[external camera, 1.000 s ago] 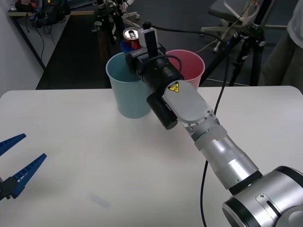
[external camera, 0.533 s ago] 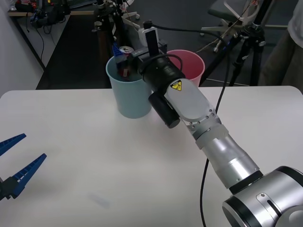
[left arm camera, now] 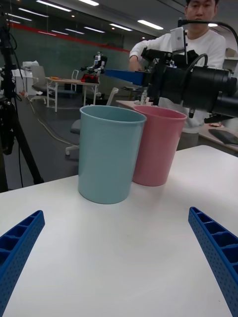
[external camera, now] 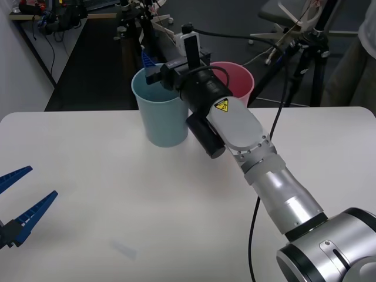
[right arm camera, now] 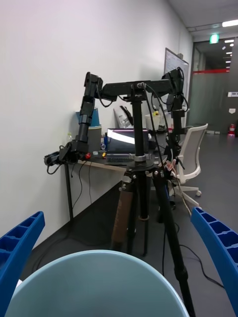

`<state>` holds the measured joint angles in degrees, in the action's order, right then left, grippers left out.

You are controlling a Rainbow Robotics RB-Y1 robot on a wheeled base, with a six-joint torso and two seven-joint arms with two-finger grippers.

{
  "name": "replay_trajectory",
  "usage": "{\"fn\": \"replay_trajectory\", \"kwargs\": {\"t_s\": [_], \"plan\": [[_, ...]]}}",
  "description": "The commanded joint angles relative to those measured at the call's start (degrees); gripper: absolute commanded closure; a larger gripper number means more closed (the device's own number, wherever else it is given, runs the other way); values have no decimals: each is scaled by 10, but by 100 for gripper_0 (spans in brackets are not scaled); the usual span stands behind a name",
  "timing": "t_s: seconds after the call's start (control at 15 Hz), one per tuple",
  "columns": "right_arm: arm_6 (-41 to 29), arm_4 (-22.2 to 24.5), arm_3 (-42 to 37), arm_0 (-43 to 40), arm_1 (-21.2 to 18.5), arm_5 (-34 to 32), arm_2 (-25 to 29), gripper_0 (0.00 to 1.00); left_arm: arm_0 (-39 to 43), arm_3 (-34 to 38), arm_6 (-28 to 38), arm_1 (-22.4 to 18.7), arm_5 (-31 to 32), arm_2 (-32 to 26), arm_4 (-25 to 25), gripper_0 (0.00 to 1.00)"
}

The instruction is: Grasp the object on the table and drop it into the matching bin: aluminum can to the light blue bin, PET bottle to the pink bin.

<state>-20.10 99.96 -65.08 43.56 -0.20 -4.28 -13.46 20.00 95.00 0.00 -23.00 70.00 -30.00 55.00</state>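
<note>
Jaws of the right gripper (right arm camera: 119, 277) now stand spread and empty above the light blue bin (external camera: 160, 114); the can has dropped inside, sorting apparently done.

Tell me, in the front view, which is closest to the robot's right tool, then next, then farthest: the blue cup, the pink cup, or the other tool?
1. light blue bin: directly below the open right tool.
2. pink bin: next to it, on the robot's right.
3. left tool: far off at the table's near left edge, open.

White wall (right arm camera: 44, 74), dark floor (external camera: 88, 64), black tripod (right arm camera: 141, 198), ceiling lights (left arm camera: 153, 24).
</note>
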Motion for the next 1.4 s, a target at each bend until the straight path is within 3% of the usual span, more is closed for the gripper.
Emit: {"fn": "replay_trajectory", "kwargs": {"t_s": [0.07,0.4,0.8,1.0,1.4], "plan": [[-1,0,-49,-31,-6,-7,2,0,0,0,0,0,0,0,0,0],[-6,-6,-192,-130,-38,-63,2,0,0,0,0,0,0,0,0,0],[2,-95,-409,-311,-164,-146,11,0,0,0,0,0,0,0,0,0],[14,-153,-488,-409,-225,-238,80,0,0,0,0,0,0,0,0,0],[88,-254,-516,-527,-244,-456,266,0,0,0,0,0,0,0,0,0]]}}
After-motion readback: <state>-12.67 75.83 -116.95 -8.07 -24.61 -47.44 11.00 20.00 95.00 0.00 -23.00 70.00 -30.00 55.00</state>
